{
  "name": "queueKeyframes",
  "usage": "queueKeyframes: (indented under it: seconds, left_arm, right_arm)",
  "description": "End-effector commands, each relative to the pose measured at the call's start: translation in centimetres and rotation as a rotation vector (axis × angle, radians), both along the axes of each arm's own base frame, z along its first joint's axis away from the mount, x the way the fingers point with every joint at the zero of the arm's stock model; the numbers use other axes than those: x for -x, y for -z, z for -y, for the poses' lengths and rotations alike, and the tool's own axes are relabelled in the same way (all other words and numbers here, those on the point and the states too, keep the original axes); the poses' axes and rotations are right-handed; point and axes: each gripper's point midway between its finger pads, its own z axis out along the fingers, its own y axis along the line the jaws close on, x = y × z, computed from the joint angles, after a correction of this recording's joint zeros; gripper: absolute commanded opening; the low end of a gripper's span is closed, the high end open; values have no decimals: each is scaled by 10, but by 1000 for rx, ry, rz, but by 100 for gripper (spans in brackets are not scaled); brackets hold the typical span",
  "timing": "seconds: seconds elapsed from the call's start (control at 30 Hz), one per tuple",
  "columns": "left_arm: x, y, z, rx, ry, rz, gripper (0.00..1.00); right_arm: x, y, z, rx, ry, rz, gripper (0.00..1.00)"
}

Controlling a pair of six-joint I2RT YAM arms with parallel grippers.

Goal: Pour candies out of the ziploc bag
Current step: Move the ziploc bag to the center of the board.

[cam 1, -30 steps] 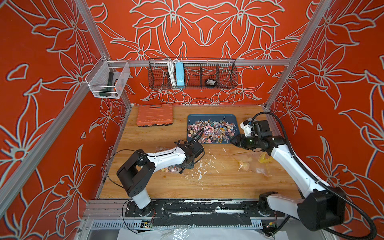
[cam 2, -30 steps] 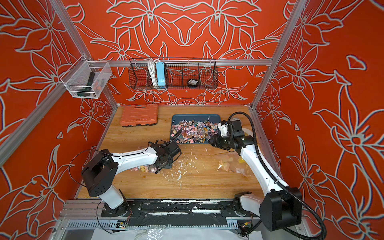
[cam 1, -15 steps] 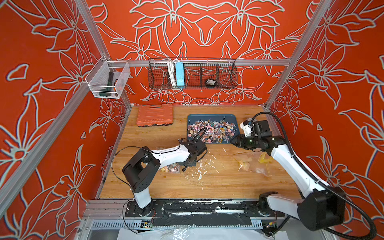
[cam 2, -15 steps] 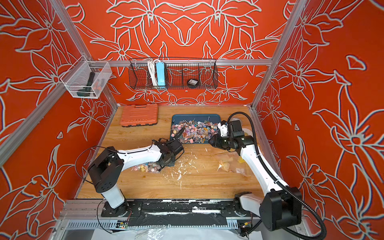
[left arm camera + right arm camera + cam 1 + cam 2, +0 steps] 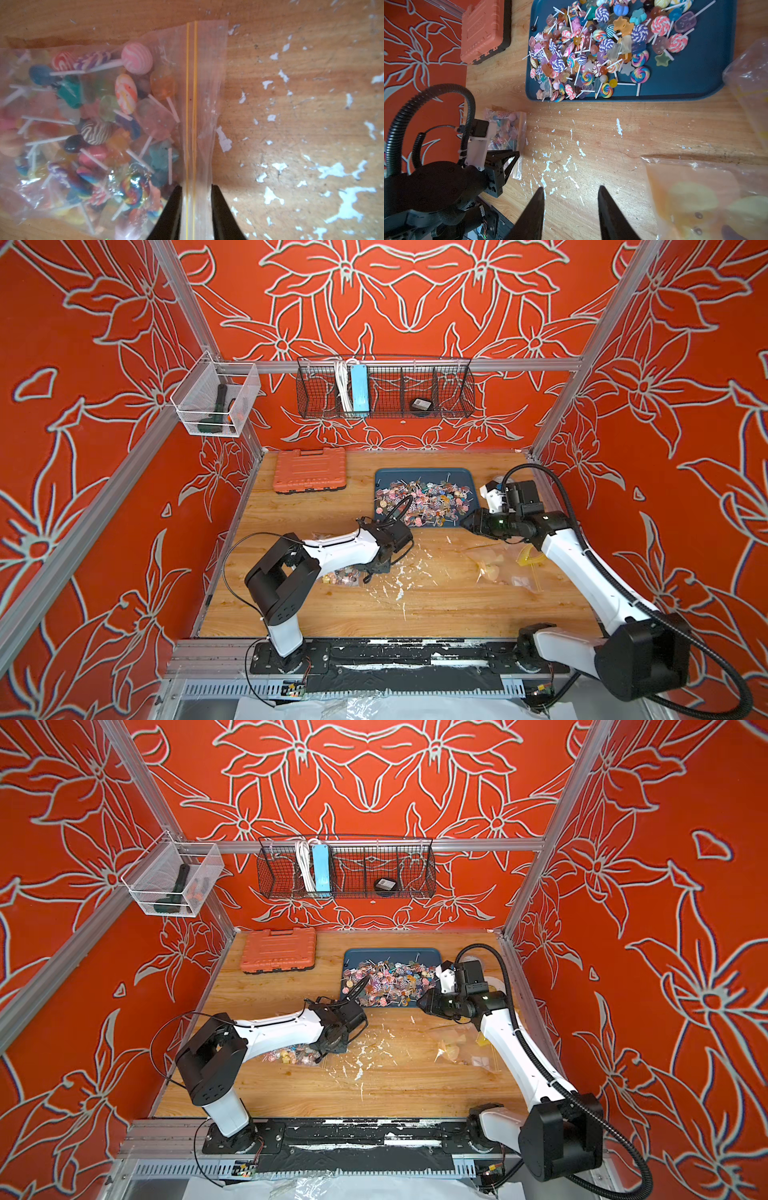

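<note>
Left fingers closing on bag at zip; right fingers apart, empty. Thin plastic may slip when lifted.

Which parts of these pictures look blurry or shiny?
Left wrist view: glare spots on the bag, and its candies blur toward one edge. Right wrist view: tray sharp, closest bag smeared out of focus. Both top views: evenly lit, crisp.

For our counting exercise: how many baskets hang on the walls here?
2. A white mesh basket hangs on the left wall; a black wire basket hangs on the back wall. None appears hidden.
</note>
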Motion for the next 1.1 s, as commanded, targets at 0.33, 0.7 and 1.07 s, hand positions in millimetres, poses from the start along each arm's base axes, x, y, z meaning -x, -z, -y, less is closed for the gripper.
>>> queueKeyframes:
  seconds: [0.33, 0.7, 1.07]
  left_arm:
    - [2, 15, -13, -53, -28, -29, 26]
    - [3, 21, -18, -56, -34, -33, 19]
    - [-2, 8, -19, -34, -31, 8, 0]
  right_arm:
    - [5, 7, -5, -6, -35, -14, 43]
    - [4, 6, -5, -7, -33, -13, 43]
    - [5, 5, -6, -11, -39, -12, 43]
